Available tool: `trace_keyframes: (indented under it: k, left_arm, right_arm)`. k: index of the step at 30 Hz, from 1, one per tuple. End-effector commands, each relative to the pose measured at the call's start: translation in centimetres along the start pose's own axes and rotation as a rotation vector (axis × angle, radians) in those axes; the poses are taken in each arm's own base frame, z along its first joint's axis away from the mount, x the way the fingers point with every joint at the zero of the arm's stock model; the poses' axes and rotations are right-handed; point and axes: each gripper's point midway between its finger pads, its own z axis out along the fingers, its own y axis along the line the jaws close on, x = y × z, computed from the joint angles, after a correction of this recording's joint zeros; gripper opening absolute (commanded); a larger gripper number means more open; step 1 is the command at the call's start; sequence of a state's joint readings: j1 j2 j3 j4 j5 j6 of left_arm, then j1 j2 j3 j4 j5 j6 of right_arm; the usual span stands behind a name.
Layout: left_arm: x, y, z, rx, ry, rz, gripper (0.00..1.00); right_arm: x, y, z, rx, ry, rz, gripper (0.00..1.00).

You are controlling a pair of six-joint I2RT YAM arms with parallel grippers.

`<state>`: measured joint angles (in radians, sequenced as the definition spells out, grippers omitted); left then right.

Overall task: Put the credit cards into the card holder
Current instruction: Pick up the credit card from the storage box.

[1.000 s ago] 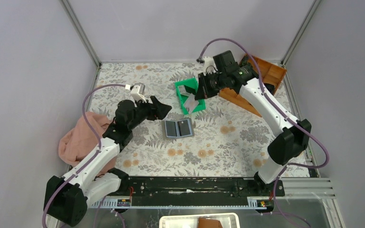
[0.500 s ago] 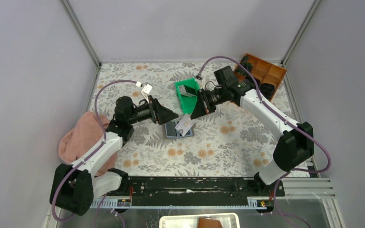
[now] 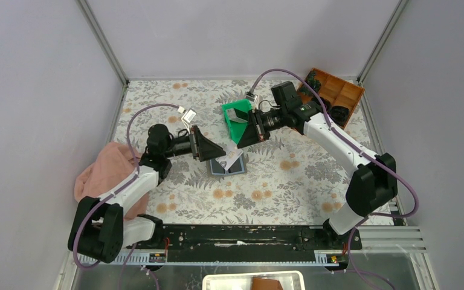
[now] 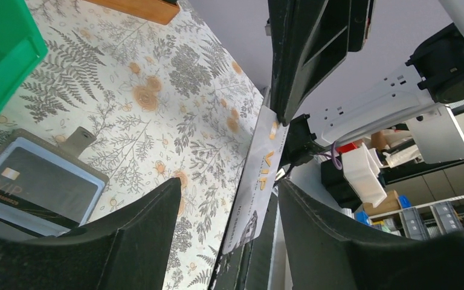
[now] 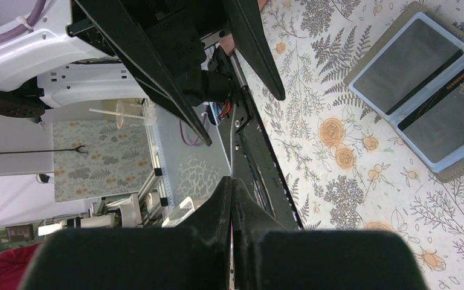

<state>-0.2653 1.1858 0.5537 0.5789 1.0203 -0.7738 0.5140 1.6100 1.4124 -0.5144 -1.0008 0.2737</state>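
Observation:
The grey card holder [image 3: 219,168] lies open on the flowered table, blue inside up. A dark credit card [image 5: 453,99] sits in one of the card holder's [image 5: 420,90] pockets. My right gripper [image 3: 242,139] is shut on the top edge of a silvery credit card [image 3: 234,157], which hangs tilted high above the holder. In the left wrist view this silvery card [image 4: 261,181] stands between the fingers of my left gripper [image 4: 228,184], which is open, its jaws on either side without touching. The right gripper [image 5: 231,181] sees the card edge-on.
A green bin [image 3: 237,119] with something grey in it stands just behind the holder. A brown compartment tray [image 3: 339,90] is at the back right. A pink cloth [image 3: 104,176] lies at the left edge beside the left arm.
The right gripper carried the silvery card from over the green bin to above the holder. The left gripper swung right until its fingers straddle the card, and its jaws have narrowed.

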Motion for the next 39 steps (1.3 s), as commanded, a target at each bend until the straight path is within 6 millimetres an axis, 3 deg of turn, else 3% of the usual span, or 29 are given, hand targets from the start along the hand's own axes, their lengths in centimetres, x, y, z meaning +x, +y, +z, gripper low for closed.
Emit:
trace_keyframes:
  k: [1,16,20,26,33,39]
  left_arm:
    - [-0.2,-1.1,-0.2,0.073,-0.002,0.028,0.67]
    - [0.6,-1.0,0.0,0.118,0.033,-0.014,0.47]
    - [0.8,-0.9,-0.1,0.119,0.038,-0.021,0.36]
    - [1.3,-0.7,-0.1,0.122,0.050,-0.039,0.27]
    - [1.8,-0.8,-0.3,0.132,0.053,-0.063,0.00]
    - [1.5,-0.5,-0.3,0.121,0.024,-0.079,0.00]
  right_arm:
    - [-0.5,0.7,0.2,-0.055,0.006,0.002,0.00]
    - [-0.6,-0.1,0.9,-0.078,0.034,0.024,0.00]
    - [-0.6,-0.1,1.0,-0.081,0.039,0.025,0.00]
    - [-0.7,-0.1,1.0,-0.083,0.042,0.025,0.00]
    - [-1.0,0.0,1.1,-0.092,0.040,0.018,0.00]
    - [-1.7,0.0,1.2,-0.097,0.029,0.015,0.00]
